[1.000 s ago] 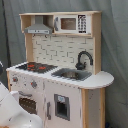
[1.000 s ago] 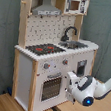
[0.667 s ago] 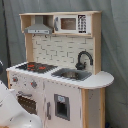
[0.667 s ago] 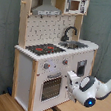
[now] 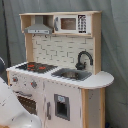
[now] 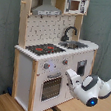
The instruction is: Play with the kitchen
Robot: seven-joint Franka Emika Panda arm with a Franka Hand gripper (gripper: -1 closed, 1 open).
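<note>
The kitchen (image 5: 60,70) is a tall toy of pale wood and white panels and shows in both exterior views. It has a black-red hob (image 5: 37,66), a black faucet (image 5: 84,59) over the sink (image 5: 72,75), a grey hood (image 5: 39,27) and a white tile-patterned back. In the second exterior view the kitchen (image 6: 46,55) shows its oven door (image 6: 51,87). My gripper (image 6: 70,75) points at the white front panel, just right of the oven door's top and below the hob (image 6: 45,49). It holds nothing that I can see.
My white arm (image 6: 94,90) reaches in from the second exterior view's right, and part of it fills the first exterior view's lower left (image 5: 12,107). The kitchen stands on a wooden floor (image 6: 4,104) before a grey-green curtain (image 6: 4,34).
My gripper has moved a little upward. The kitchen itself looks unchanged.
</note>
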